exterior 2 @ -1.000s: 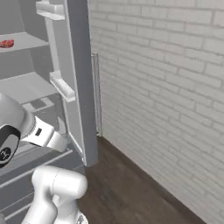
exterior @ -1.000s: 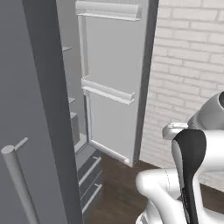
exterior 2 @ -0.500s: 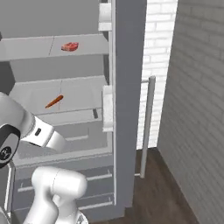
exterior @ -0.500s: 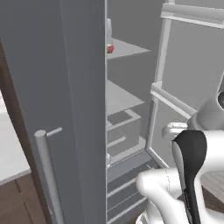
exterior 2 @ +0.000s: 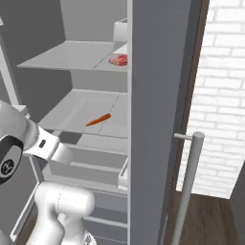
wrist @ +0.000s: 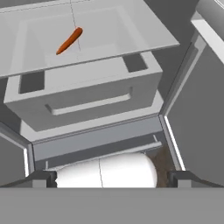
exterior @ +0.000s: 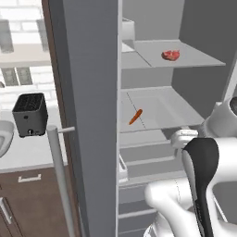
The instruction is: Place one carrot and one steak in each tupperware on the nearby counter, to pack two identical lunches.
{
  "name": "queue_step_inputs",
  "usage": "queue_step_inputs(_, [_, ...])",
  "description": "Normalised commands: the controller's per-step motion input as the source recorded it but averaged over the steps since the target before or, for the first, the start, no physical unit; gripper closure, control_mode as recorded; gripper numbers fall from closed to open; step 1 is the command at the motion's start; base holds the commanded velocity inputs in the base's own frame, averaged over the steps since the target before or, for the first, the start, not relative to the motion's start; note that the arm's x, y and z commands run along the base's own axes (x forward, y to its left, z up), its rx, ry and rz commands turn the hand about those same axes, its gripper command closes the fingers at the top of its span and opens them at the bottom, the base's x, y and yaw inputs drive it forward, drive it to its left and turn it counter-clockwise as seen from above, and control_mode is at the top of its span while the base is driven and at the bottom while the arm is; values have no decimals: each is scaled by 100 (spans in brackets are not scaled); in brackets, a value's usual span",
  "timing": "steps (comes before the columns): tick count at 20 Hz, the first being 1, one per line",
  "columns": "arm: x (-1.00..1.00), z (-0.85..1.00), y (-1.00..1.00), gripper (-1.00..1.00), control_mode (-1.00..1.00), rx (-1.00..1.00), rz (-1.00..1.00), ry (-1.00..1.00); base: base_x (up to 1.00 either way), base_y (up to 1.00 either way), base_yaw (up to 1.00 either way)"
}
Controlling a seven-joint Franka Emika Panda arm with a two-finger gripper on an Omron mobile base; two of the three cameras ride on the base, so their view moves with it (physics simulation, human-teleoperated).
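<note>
While the fridge stands open before us, we judge the step in hand to be reaching in for a first item, and the nearest is the carrot point(exterior: 135, 116) on the middle shelf point(exterior: 159, 111). Going left to right in the left base view, we pass the black boxy toaster point(exterior: 29, 114) on the pale worktop point(exterior: 28, 152), with the rim of a light rounded basin, probably one tupperware point(exterior: 3, 136), at the picture's left edge, then the smooth grey fridge door point(exterior: 90, 115) with its round bar handle point(exterior: 59, 173), then the open shelves. The carrot is slim, orange and tapered, lying at a slant on the flat matte shelf; the steak point(exterior: 171, 55), a small red slab with pale marbling, lies on the shelf above, towards the right. The end effector point(wrist: 111, 175) has its jaws spread wide, holding nothing, low in front of the boxy drawer point(wrist: 87, 94) beneath the carrot's shelf. To do this well, we should rise to the shelf, turn the jaws across the carrot's thin width, and close gently, since a round root may roll.
</note>
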Motion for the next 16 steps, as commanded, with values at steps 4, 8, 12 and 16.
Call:
queue_step_inputs(4, [0,0,0,-100,100,0,0,0,60,4,36])
queue_step_inputs(8, [0,0,0,-100,100,0,0,0,34,1,0])
queue_step_inputs(12, [0,0,0,-100,100,0,0,0,52,4,0])
queue_step_inputs(16, [0,4,6,-100,-100,0,0,-7,5,0,0])
